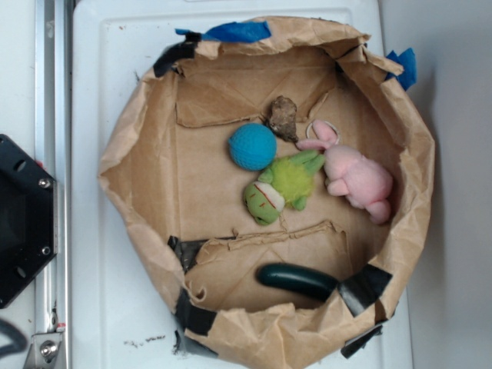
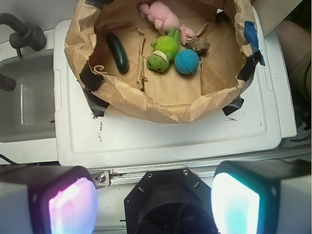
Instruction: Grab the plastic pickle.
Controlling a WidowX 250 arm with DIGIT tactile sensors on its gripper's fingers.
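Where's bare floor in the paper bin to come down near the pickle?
Free: the cardboard left of the blue ball and frog, out to the bin wall; also the flap left of the pickle. Crowded: ball, frog, pink bunny and brown lump bunch together at the upper right. The pickle's right end meets black tape.

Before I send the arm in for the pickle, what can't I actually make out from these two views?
- Gripper: absent from the exterior view; in the wrist view only the blurred, glowing finger pads show, spread apart with nothing between them.
- Plastic pickle: in the exterior view its right end meets black tape; contact unclear.
- Brown lump beside the blue ball: too small to identify.
- Pink plush: partly cut off by the top edge of the wrist view.
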